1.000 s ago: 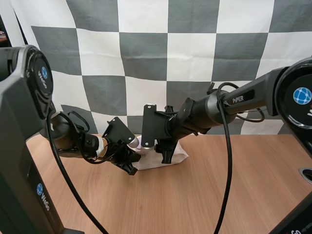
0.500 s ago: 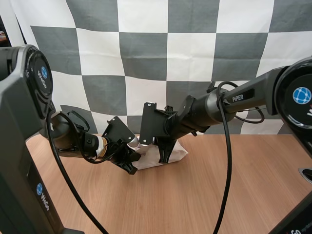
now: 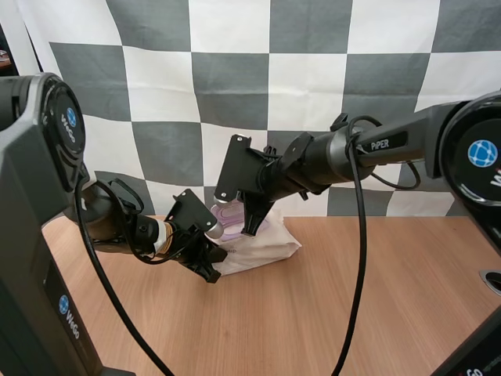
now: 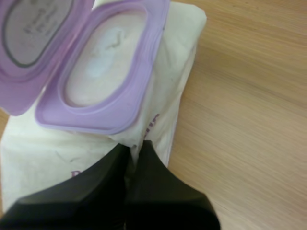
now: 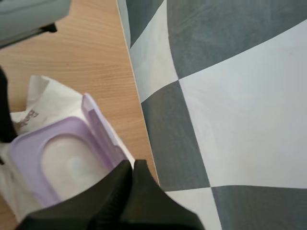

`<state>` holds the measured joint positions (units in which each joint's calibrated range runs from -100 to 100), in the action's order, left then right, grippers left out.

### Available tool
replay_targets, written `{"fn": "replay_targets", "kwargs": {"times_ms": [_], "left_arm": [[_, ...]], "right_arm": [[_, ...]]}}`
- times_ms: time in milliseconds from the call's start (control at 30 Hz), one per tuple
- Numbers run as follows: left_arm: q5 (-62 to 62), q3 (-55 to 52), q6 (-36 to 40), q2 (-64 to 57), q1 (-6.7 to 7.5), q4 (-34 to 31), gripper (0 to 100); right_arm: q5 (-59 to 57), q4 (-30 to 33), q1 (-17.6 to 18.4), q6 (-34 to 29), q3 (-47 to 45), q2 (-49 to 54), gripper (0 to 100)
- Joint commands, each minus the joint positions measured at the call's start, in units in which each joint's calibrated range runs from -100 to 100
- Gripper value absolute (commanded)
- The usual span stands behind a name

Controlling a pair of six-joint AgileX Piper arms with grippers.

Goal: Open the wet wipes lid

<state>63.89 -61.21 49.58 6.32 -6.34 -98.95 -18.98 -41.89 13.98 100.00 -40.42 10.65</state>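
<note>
Pinching the wet wipes pack [image 4: 33,153] at its edge with left pincer [image 4: 136,147]; holding right pincer [image 5: 130,165] pressed together just beside the pack's opened purple lid [image 5: 98,128].

Robotics lab, test rig at work.
Two black PiPER arms, the left arm [image 3: 109,223] and the right arm [image 3: 376,149], reach from their bases over a wood-grain desk [image 3: 352,298].

White soft wet-wipes pack [image 4: 178,72]: 1. Purple plastic flip lid [image 4: 29,33]: 1. Wooden table [image 4: 249,120]: 1. Black grippers: 2 (left gripper [image 4: 135,147], right gripper [image 5: 129,165]).
</note>
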Motion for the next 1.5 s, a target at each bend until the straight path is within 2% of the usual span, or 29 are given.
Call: {"fn": "replay_targets", "kwargs": {"times_ms": [0,367,700,900,1100,1167,1233,1300,1367,1467], "left_arm": [[-0.11,-0.10,0.28,0.05,0.04,-0.27,0],[-0.11,-0.10,0.28,0.05,0.04,-0.27,0],[-0.26,-0.10,0.27,0.05,0.04,-0.27,0],[-1.00,-0.10,0.27,0.05,0.04,-0.27,0],[-0.96,-0.10,0.27,0.05,0.04,-0.37,0],[-0.81,-0.10,0.27,0.05,-0.04,-0.88,6],[-0.81,-0.10,0.27,0.05,-0.04,-1.05,25],[-0.81,-0.10,0.42,0.05,-0.04,-1.05,57],[-0.81,-0.10,1.14,-0.74,-0.04,-1.05,97],[-0.81,-0.10,1.48,-3.24,-0.04,-1.05,100]], "right_arm": [[-0.21,0.13,0.03,0.00,2.32,-2.10,0],[0.65,-2.58,0.03,0.00,8.90,-12.52,0],[3.77,-4.46,0.03,0.00,10.92,-18.43,0],[3.77,-7.35,0.03,0.00,11.03,-16.22,0],[3.77,-7.24,-0.11,-8.01,10.78,-3.82,0],[3.40,-5.79,-0.11,-10.85,10.68,1.38,0],[1.13,-4.64,-0.38,-13.71,10.35,7.07,0],[-5.11,-3.37,-1.51,-16.32,10.35,12.11,0],[-15.24,-0.51,-3.07,-20.14,10.35,16.78,0],[-27.71,5.02,-5.45,-25.12,10.35,22.44,0]]}}
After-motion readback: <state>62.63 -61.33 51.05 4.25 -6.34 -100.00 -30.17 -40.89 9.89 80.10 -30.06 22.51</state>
